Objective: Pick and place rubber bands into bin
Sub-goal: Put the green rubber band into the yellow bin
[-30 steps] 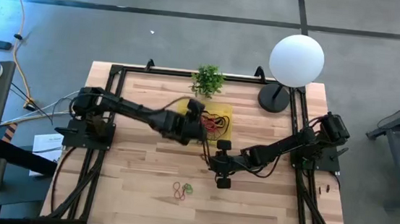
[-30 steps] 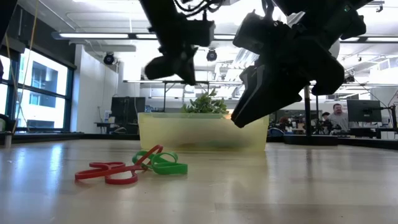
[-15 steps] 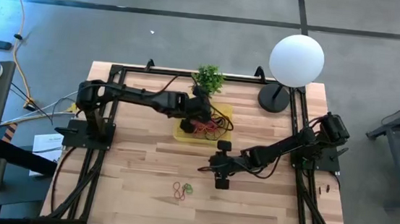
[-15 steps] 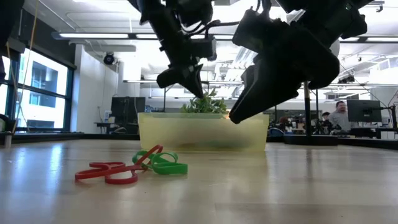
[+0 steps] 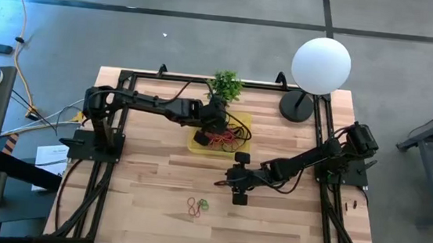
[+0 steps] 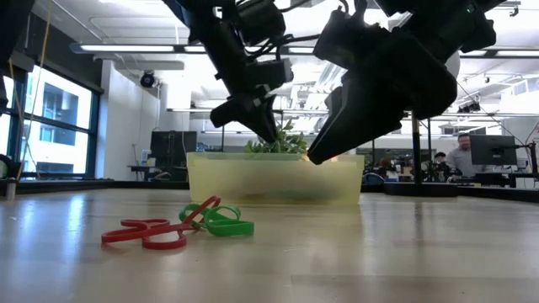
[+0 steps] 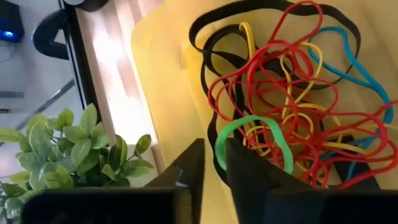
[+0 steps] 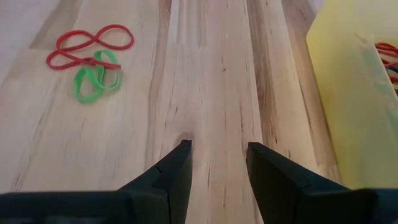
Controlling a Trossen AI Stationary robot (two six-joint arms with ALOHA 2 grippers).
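Left hand (image 5: pixel 214 126) poised over the far edge of the yellow bin (image 5: pixel 241 124), fingers parted by a narrow gap with a green rubber band (image 7: pixel 254 142) at their tips — whether it is gripped or already let go cannot be told; the band should be released fully clear of the wall, over the tangled pile of bands (image 7: pixel 280 99), before the arm lifts. Right hand (image 8: pixel 217 158) released and empty, low over the surface beside the bin; the remaining red band (image 8: pixel 87 46) and green band (image 8: pixel 96 78) lie touching on the surface's near part, well apart from the bin — the red one a flattened figure-eight with its long axis roughly across the boards in the right wrist view.
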